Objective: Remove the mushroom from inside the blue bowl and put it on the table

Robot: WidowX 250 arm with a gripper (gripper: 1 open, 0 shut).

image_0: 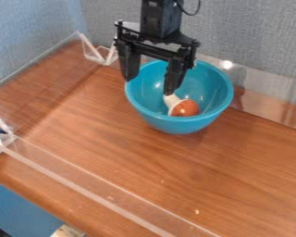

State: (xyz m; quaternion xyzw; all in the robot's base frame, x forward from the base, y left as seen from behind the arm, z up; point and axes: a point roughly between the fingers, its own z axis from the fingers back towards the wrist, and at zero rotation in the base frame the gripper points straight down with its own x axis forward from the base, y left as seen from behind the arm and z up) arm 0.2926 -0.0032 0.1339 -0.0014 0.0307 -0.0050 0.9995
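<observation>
Mushroom [184,107] sits inside the blue bowl [148,100], toward its front side, orange-brown cap facing us and cream stem pointing up and back. We see the gripper [155,76] hanging over the bowl's back rim, pointing straight down, its two black fingers [129,67] spread wide and holding nothing. We judge the mushroom lies just below and slightly right of the right-hand finger, so the coming move means shifting right and lowering. Around the bowl, the wooden table [101,157] offers bare room for placing it.
</observation>
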